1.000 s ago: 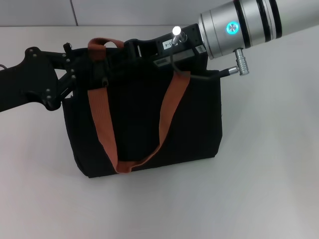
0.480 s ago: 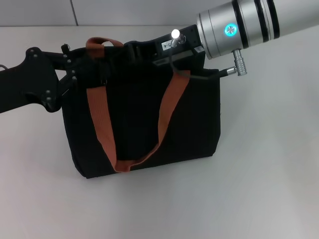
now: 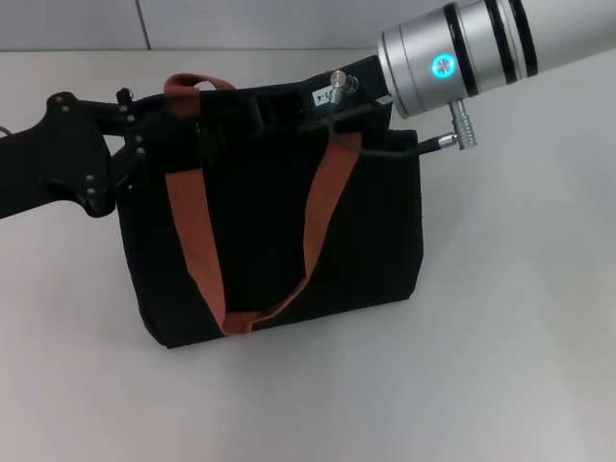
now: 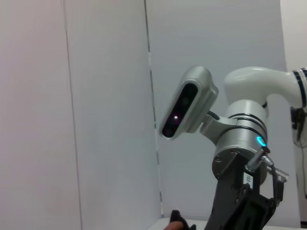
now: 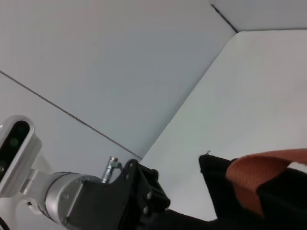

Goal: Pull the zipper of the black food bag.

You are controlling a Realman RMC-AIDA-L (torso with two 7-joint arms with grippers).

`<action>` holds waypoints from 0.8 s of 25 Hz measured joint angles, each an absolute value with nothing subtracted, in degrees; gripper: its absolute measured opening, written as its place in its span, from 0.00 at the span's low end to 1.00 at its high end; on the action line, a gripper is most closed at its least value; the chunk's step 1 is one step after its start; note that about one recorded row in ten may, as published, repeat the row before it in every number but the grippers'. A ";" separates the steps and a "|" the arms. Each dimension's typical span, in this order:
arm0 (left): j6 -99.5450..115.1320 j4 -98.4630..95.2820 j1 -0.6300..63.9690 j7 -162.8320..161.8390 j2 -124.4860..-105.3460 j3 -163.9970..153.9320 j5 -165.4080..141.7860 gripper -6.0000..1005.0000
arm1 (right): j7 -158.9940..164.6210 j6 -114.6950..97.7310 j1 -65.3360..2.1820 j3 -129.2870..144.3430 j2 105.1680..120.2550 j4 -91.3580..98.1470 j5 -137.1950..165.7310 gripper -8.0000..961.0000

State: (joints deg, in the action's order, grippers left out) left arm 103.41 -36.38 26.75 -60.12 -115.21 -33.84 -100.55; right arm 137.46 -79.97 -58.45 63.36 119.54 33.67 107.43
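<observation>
The black food bag (image 3: 269, 231) stands upright on the white table, with a rust-brown handle (image 3: 197, 241) hanging down its front. My left gripper (image 3: 159, 144) is at the bag's top left corner, dark against the black fabric. My right gripper (image 3: 269, 104) is at the bag's top edge, near the middle. The zipper pull is hidden in every view. The right wrist view shows a corner of the bag (image 5: 223, 191), a brown strap (image 5: 261, 172) and my left arm (image 5: 120, 201).
The white table (image 3: 520, 318) surrounds the bag, with a grey wall (image 3: 241, 24) behind it. The left wrist view shows my right arm (image 4: 244, 143) and its wrist camera (image 4: 184, 103) in front of the wall.
The right arm has shifted slightly left and down along the bag's top. The bag's top and the left gripper have shifted a little to the left.
</observation>
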 joint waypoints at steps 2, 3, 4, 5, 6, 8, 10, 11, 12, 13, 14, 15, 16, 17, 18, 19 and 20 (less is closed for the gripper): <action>103.44 -36.38 26.57 -60.12 -115.14 -33.21 -100.41 0.05 | 137.94 -79.89 -57.46 63.87 119.49 35.60 107.71 0.01; 103.44 -36.38 26.57 -60.12 -115.14 -33.21 -100.41 0.05 | 138.57 -79.78 -56.78 64.39 119.47 37.05 107.98 0.01; 103.48 -36.38 26.50 -60.12 -115.08 -33.04 -100.29 0.05 | 139.21 -79.69 -56.21 64.89 119.46 38.37 108.31 0.01; 103.75 -36.38 26.40 -60.12 -114.95 -32.94 -100.04 0.05 | 140.81 -79.29 -55.01 66.26 119.47 41.22 109.09 0.01; 103.75 -36.38 26.40 -60.12 -114.95 -32.94 -100.04 0.05 | 140.81 -79.29 -55.01 66.26 119.47 41.22 109.09 0.01; 103.75 -36.38 26.40 -60.12 -114.95 -32.94 -100.04 0.05 | 142.57 -78.63 -53.78 67.99 119.47 44.07 109.77 0.01; 104.07 -36.38 26.34 -60.10 -114.82 -32.90 -99.99 0.05 | 143.37 -78.34 -53.19 68.66 119.45 45.56 110.16 0.01; 104.07 -36.38 26.29 -59.99 -114.81 -32.89 -99.97 0.05 | 145.00 -78.09 -52.02 69.25 119.45 48.24 111.65 0.01; 104.07 -36.38 26.29 -59.99 -114.81 -32.89 -99.97 0.05 | 145.00 -78.09 -52.02 69.25 119.45 48.24 111.65 0.01; 104.07 -36.39 26.26 -59.91 -114.80 -32.88 -99.96 0.05 | 145.86 -78.07 -51.32 69.27 119.44 49.63 112.46 0.01; 104.07 -36.39 26.17 -59.78 -114.79 -32.87 -99.93 0.05 | 147.48 -78.10 -49.74 69.29 119.42 52.31 113.58 0.01; 104.07 -36.39 26.17 -59.78 -114.79 -32.87 -99.93 0.05 | 147.48 -78.10 -49.74 69.29 119.42 52.31 113.58 0.01; 104.08 -36.39 26.11 -59.65 -114.77 -32.80 -99.91 0.05 | 148.24 -78.26 -48.74 69.23 119.38 54.01 114.19 0.01; 104.07 -36.39 26.10 -59.57 -114.72 -32.54 -99.91 0.05 | 150.36 -78.78 -45.47 68.91 119.35 59.40 116.01 0.01; 104.07 -36.39 26.10 -59.56 -114.68 -32.40 -99.91 0.05 | 150.96 -78.93 -44.21 68.77 119.34 61.33 116.53 0.01; 104.07 -36.39 26.10 -59.56 -114.68 -32.40 -99.91 0.05 | 150.96 -78.93 -44.21 68.77 119.34 61.33 116.53 0.01; 104.06 -36.39 26.10 -59.55 -114.64 -32.29 -99.90 0.05 | 151.48 -79.14 -43.00 68.64 119.35 63.22 116.72 0.01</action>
State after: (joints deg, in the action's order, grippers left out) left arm 104.06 -36.39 26.09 -59.55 -114.64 -32.29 -99.90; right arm 151.48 -79.14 -43.00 68.64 119.35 63.22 116.72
